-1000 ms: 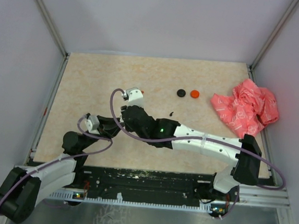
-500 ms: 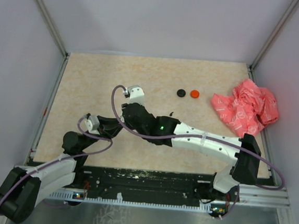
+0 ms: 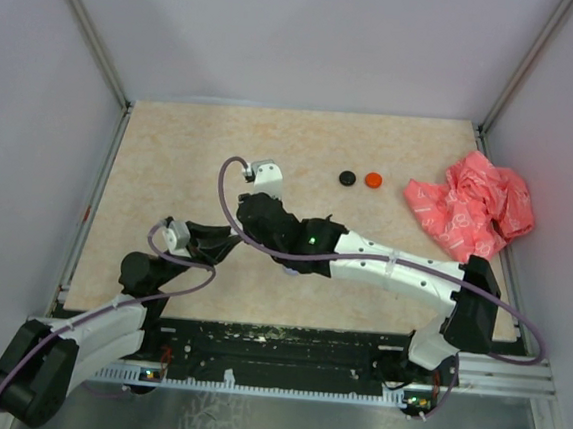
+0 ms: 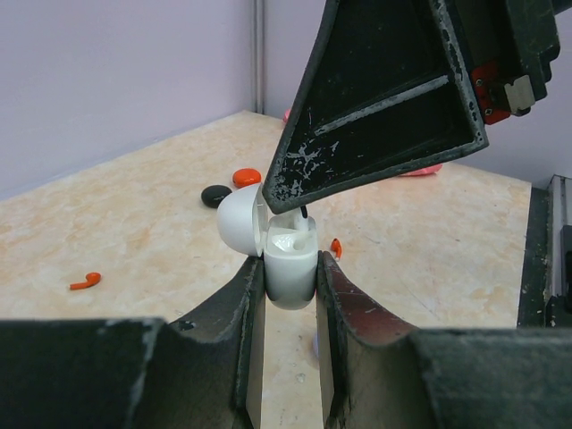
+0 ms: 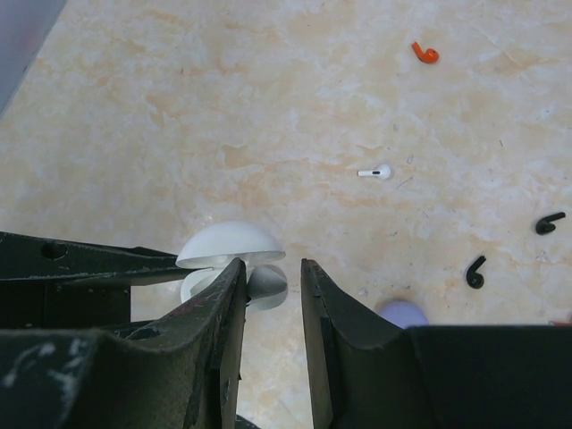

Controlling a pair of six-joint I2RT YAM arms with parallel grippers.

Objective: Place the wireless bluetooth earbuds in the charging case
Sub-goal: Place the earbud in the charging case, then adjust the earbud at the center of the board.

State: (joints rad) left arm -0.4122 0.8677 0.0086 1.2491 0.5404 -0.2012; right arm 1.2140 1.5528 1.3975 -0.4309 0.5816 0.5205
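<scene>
My left gripper (image 4: pixel 290 279) is shut on the white charging case (image 4: pixel 288 255), held upright with its lid (image 4: pixel 237 219) open to the left. My right gripper (image 5: pixel 271 273) hovers just above the case (image 5: pixel 228 248), jaws a narrow gap apart with nothing seen between them; its finger (image 4: pixel 375 116) fills the top of the left wrist view. On the table lie a white earbud (image 5: pixel 375 172), red earbuds (image 5: pixel 425 54) (image 4: pixel 336 248) (image 4: pixel 85 281), two black earbuds (image 5: pixel 475 271) (image 5: pixel 550 222) and a lilac piece (image 5: pixel 402 313). In the top view both grippers meet near the table's middle (image 3: pixel 245 226); the case is hidden.
A black disc (image 3: pixel 347 178) and a red disc (image 3: pixel 373 180) lie beyond the arms. A crumpled pink-red plastic bag (image 3: pixel 473 206) sits at the right edge. Grey walls and metal rails close in the table.
My right arm has shifted slightly right and away, bringing its gripper over the case and covering the small black piece on the table. The left arm has not moved.
</scene>
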